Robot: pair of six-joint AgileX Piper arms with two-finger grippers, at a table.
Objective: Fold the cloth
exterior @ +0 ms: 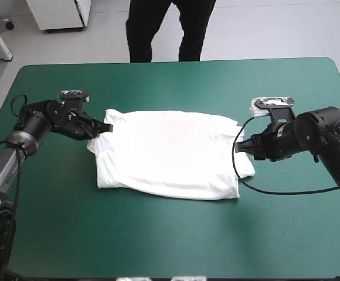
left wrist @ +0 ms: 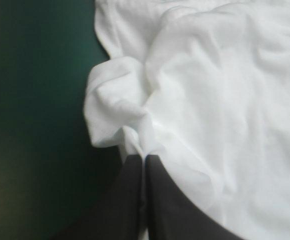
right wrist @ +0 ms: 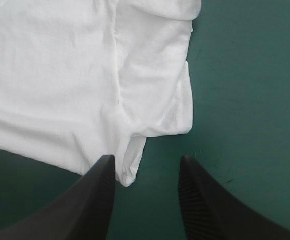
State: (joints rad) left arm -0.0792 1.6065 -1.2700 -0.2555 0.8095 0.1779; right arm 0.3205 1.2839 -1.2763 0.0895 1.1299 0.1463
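The white T-shirt [exterior: 170,153] lies spread and partly folded at the middle of the teal-green table [exterior: 176,246]. My left gripper [exterior: 104,129] is at the shirt's left edge, its black fingers [left wrist: 160,200] pressed together on a pinched fold of the T-shirt [left wrist: 135,135]. My right gripper [exterior: 242,146] stands open at the shirt's right side. In the right wrist view its fingers [right wrist: 97,197] are apart, and a sleeve corner of the T-shirt [right wrist: 150,100] lies on the table below them.
The right arm's black cable loops in the air over the shirt's right edge. Teal-green cover lies bare in front of the shirt and toward the far edge [exterior: 176,64].
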